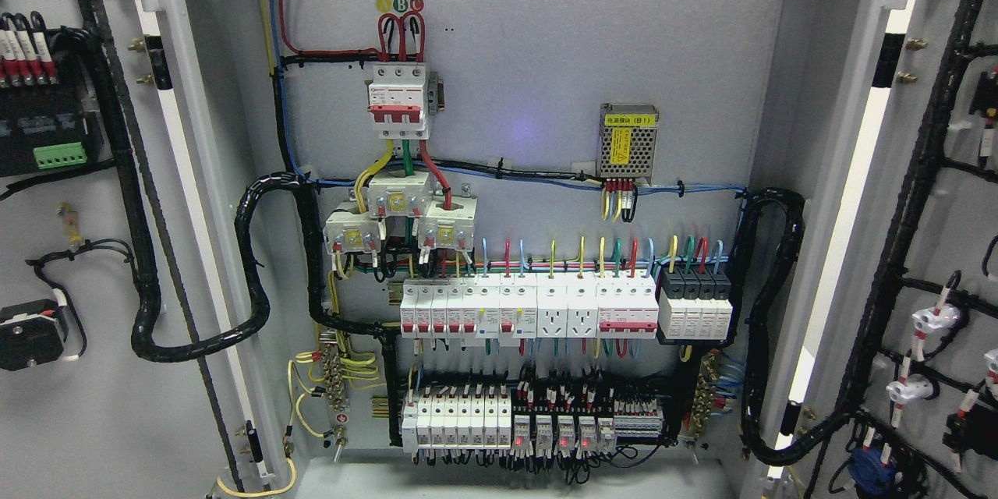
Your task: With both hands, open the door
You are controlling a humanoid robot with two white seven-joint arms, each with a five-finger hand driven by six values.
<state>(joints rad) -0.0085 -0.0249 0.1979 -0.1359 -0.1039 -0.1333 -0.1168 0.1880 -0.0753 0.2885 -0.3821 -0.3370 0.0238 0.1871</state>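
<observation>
both doors stand swung wide, the left door (70, 249) and the right door (936, 265) folded back so their inner faces and wiring looms face the camera. that leaves the cabinet interior (530, 93) fully exposed, breaker rows (530, 308) in plain sight. neither hand shows anywhere, so whether their fingers are spread or curled can't be told. the opening looks done, probably, though the door edges run out of view.

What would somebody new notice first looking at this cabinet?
Both doors already stand wide open, the left door and right door showing wiring on their inner faces. Centre stage is the white breaker row, with the red-handled main breaker above it at upper left. No robot hands show.
</observation>
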